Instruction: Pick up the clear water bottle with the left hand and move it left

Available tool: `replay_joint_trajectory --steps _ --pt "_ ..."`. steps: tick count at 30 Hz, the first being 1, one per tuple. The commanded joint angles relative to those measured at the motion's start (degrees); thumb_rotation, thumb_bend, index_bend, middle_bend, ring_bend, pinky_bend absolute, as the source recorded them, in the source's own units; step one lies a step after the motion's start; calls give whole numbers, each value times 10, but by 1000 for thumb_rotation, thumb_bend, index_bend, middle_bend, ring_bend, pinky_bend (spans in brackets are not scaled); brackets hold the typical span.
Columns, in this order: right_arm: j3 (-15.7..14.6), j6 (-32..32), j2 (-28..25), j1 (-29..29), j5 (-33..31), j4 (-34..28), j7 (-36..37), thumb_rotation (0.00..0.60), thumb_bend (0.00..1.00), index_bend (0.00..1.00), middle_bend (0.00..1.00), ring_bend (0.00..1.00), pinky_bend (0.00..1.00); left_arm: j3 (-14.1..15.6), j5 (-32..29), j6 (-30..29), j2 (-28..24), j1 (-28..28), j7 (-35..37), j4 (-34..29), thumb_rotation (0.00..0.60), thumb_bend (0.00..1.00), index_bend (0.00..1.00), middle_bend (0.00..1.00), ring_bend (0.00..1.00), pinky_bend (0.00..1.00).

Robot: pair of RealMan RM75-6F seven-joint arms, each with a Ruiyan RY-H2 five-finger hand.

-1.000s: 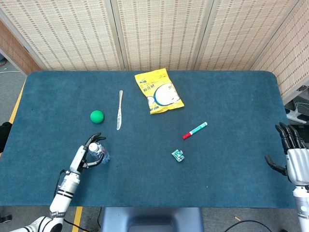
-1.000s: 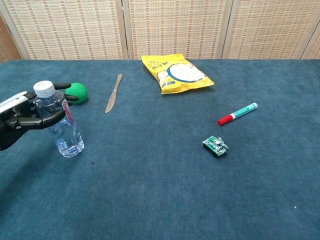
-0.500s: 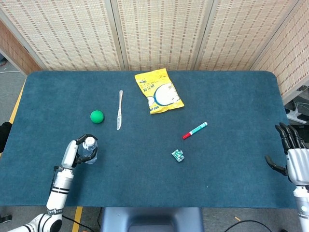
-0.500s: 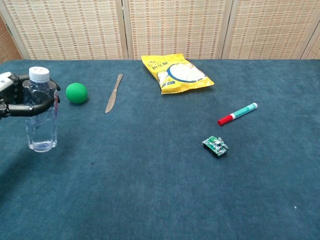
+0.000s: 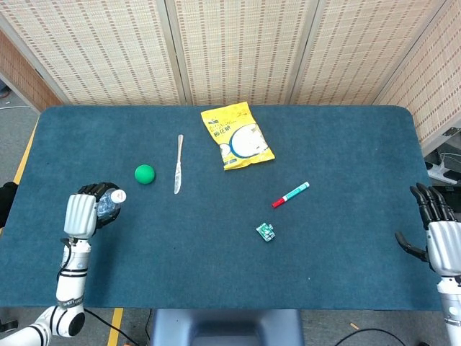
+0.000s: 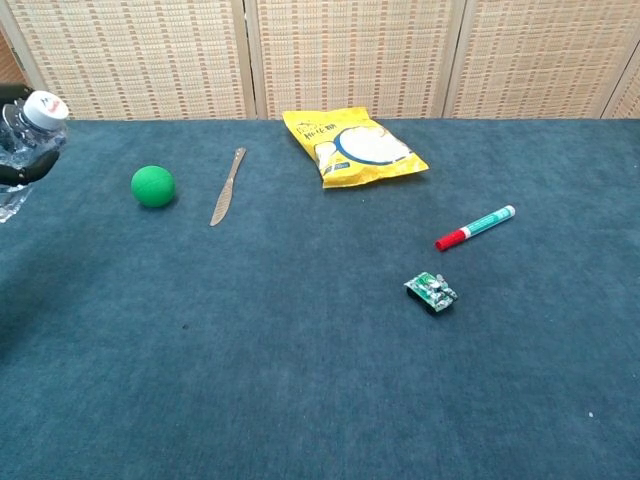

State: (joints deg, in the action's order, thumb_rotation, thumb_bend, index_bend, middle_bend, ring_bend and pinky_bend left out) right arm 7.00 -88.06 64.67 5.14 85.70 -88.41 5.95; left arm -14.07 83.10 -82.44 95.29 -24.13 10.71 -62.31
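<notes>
Left robot hand [image 5: 85,210] grasping the tilted clear water bottle [image 5: 109,202], contents indiscernible, left of green ball [image 5: 145,174].

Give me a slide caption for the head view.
Left hand holds the bottle left of the green ball; right hand open at the table's right edge.

A lab: blue-felted table [image 5: 346,144] ringed by woven screens [image 5: 238,43]

We see the clear water bottle [image 5: 109,202] with its white cap, tilted rightward, near the table's left edge.
</notes>
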Motion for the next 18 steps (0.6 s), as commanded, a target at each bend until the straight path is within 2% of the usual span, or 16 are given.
replay_joint_trajectory --steps 1,4,5,6,7,11,13,18 --pt "0 0 0 0 -1 0 0 600 196 0 25 0 201 -40 -63 107 -95 21 565 -221 600 604 600 677 571 686" --pt "0 2 0 0 -2 -1 -1 600 196 0 26 0 201 -32 -52 150 -128 20 665 -240 600 629 603 680 570 688" --pt "0 3 0 1 -2 -1 -1 600 196 0 25 0 201 -29 -46 156 -133 19 673 -237 600 629 604 680 570 688" --pt "-1 3 -1 1 -1 -2 -2 600 196 0 25 0 201 -23 -43 159 -132 16 651 -224 600 629 605 681 570 688" --pt "-1 4 -1 1 -1 -2 -2 600 196 0 26 0 201 -21 -46 156 -127 15 621 -215 600 632 609 681 570 689" --pt "-3 4 -2 0 1 -3 -1 600 196 0 25 0 201 -22 -72 108 -73 12 427 -158 600 640 626 684 574 691" --pt "-3 3 -3 0 1 -4 1 600 196 0 25 0 201 -25 -77 65 -27 6 301 -94 600 643 643 687 577 692" --pt "-2 -2 -3 -2 2 -4 2 600 196 0 25 0 201 -9 -35 -27 52 -15 77 95 600 645 682 687 577 692"
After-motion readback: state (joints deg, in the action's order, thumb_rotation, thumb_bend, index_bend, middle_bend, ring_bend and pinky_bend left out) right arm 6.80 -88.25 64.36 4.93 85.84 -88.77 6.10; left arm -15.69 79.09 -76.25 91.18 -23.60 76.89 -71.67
